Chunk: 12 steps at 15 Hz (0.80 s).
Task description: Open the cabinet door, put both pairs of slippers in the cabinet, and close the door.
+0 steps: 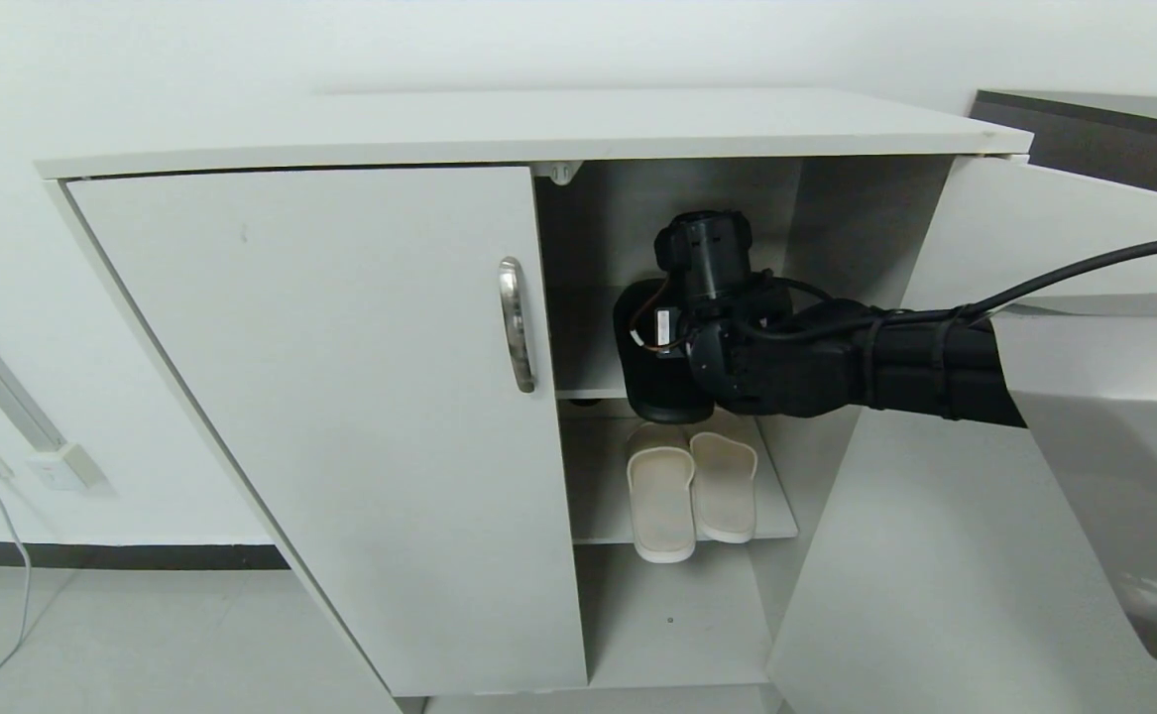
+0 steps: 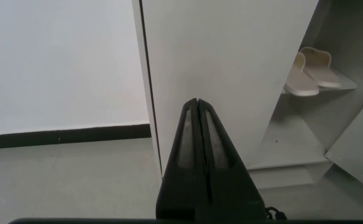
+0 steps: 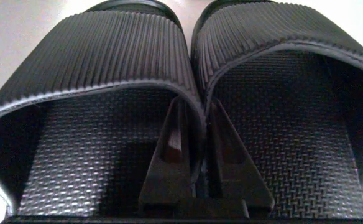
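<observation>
Cabinet [image 1: 538, 124] stands with its left door [image 1: 320, 397] closed and its right door [image 1: 935, 555] swung wide, so the step in hand looks like placing the second pair. The right gripper [image 3: 198, 109] is inside at the upper shelf [image 1: 583, 367], its jaws narrow and pinched on the adjoining inner edges of the black slippers [image 3: 119, 68]. That pair lies side by side, long axis running front to back, toes toward the cabinet's rear and heels toward the gripper. From the head view their near end seems to hang past the shelf's front edge, and I cannot tell whether the soles rest on it. To do this well, carry them deeper, lay them flat, then release and draw straight back so the door can shut. The white slippers [image 1: 692, 486] sit on the shelf below, toes also rearward, heels just over its edge. The left gripper [image 2: 197, 109] hangs low before the left door, jaws pressed together and empty.
</observation>
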Available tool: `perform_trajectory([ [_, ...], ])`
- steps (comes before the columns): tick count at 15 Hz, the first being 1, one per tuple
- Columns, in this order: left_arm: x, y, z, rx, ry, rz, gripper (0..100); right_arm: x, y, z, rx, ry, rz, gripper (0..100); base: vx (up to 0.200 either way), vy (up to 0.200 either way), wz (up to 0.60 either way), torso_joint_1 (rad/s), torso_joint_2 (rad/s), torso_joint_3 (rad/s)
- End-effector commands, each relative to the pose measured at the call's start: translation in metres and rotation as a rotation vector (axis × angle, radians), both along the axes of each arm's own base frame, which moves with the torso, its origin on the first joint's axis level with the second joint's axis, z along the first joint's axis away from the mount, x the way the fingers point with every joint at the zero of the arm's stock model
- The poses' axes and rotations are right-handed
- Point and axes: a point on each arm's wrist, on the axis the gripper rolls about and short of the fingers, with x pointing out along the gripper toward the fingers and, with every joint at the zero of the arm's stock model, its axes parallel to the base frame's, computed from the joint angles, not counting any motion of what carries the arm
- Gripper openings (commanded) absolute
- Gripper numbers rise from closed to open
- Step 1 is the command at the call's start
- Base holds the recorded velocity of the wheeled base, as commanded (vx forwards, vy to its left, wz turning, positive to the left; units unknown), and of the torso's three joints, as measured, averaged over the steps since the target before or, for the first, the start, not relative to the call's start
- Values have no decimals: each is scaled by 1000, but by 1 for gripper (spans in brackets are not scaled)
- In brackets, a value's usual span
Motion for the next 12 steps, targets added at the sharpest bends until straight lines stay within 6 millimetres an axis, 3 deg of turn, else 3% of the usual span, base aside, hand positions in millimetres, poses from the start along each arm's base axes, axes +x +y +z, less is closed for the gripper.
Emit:
perform_trajectory([
  [1, 0, 0, 0, 0, 1, -1, 0, -1, -2, 5, 8, -8, -2, 0, 0, 0, 0, 0, 0, 0],
  [5, 0, 0, 0, 0, 1, 1, 0, -2, -1, 4, 7, -7, 0, 0, 0, 0, 0, 0, 0, 0],
  [6, 0, 0, 0, 0, 1, 1, 0, -2, -1, 4, 6, -6, 0, 100, 0, 0, 0, 0, 0, 0],
  [9, 0, 0, 0, 0, -1, 1, 0, -6, -3, 11, 11, -12, 3, 100, 0, 0, 0, 0, 0, 0],
  [12, 0, 0, 0, 0, 1, 1, 0, -33, -7, 25, 18, -6, 26, 100, 0, 0, 0, 0, 0, 0],
])
